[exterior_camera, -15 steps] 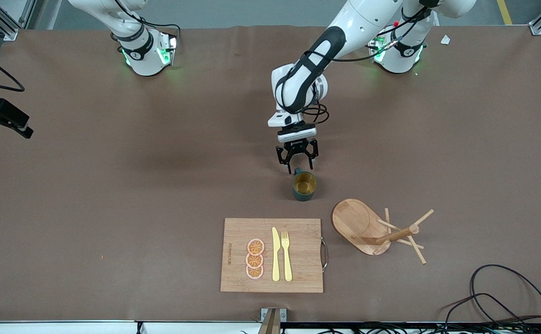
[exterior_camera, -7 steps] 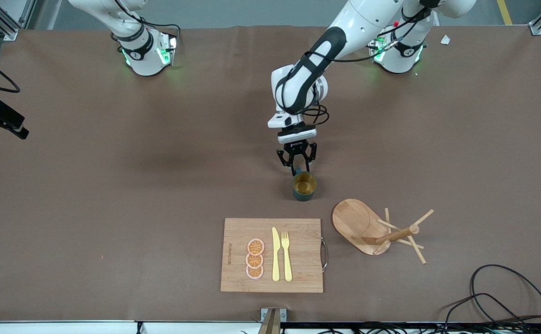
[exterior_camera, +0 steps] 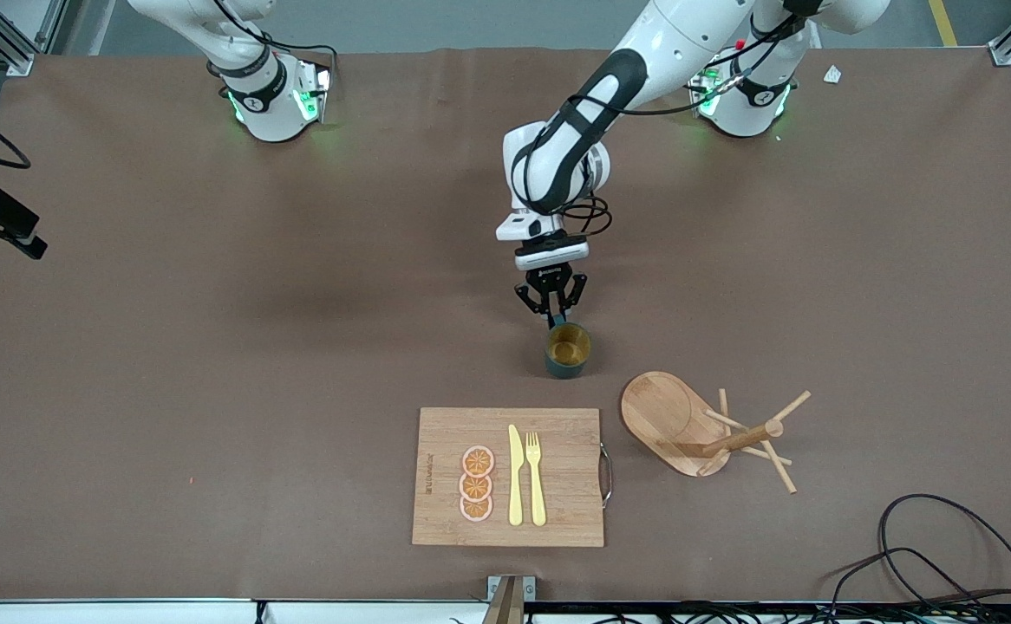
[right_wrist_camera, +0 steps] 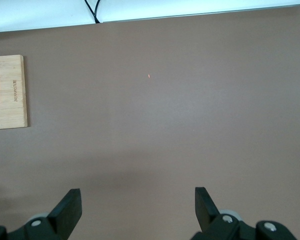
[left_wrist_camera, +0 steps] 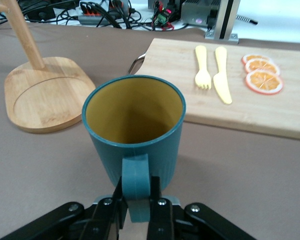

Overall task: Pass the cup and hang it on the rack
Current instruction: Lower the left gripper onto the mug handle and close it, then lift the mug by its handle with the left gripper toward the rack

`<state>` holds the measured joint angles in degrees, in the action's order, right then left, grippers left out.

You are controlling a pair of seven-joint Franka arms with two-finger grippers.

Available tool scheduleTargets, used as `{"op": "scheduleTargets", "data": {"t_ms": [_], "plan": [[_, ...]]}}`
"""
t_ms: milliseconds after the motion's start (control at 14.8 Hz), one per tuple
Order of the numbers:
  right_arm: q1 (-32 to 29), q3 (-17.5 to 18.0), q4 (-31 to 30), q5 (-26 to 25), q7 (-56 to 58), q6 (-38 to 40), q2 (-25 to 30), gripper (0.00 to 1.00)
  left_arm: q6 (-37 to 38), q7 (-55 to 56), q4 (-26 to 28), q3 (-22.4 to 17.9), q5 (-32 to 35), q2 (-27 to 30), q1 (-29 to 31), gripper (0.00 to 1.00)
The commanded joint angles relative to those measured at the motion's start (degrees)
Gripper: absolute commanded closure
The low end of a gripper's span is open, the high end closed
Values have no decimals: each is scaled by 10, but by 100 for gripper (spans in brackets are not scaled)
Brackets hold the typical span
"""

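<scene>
A: Fingers (left_wrist_camera: 121,195) of the left gripper (exterior_camera: 551,305) are pinched tight on the handle (left_wrist_camera: 136,182) of the cup (exterior_camera: 567,348), one each side of that little loop. That's a grip.

B: And the cup itself?

A: Upright on the table (exterior_camera: 211,364), mouth open to the ceiling, sitting right at the gripper's tips on the side toward the front camera. It looks to be resting on the surface, though I can't be sure it hasn't lifted a hair.

B: Moving out from the hand, what's around?

A: Past the cup, nearer the front camera and toward the left arm's end, stands the rack (exterior_camera: 705,429), oval base and angled pegs, nothing hanging on it. Beside that, a board (exterior_camera: 510,477) carrying a knife (exterior_camera: 515,475), a fork (exterior_camera: 536,478) and three orange slices (exterior_camera: 476,484).

B: Right gripper?

A: The right gripper (right_wrist_camera: 137,207) waits well away, over bare table at the right arm's end, jaws spread wide and holding nothing.

B: So where are we?

A: Early, I'd say. The grasp is made; the lift, the pass between arms and the hang on a peg are all left. The handle is in the hand, so a peg can't thread it until the cup changes hands.
</scene>
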<state>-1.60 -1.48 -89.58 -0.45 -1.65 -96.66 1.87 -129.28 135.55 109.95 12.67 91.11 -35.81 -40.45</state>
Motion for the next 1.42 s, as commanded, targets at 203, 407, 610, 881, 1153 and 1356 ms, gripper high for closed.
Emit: {"op": "scheduleTargets", "data": {"t_ms": [203,407,610,881,1153,1356], "plan": [[-1,4,13,-10,6,5,-6,0,-4,-91,-104,14,-206,6,0,99],[1,4,13,-10,4,6,-6,0,39,-192,-181,14,-378,20,0,99],[1,4,13,-10,5,7,-6,0,77,-232,-264,12,-529,22,9,99],[1,4,13,-10,6,6,-6,0,83,-333,-287,13,-748,63,89,99],[9,4,13,-10,3,6,-6,0,83,-443,-288,17,-956,86,188,99],[5,3,13,-10,2,4,-6,0,84,-487,-298,17,-1076,86,244,98]]}}
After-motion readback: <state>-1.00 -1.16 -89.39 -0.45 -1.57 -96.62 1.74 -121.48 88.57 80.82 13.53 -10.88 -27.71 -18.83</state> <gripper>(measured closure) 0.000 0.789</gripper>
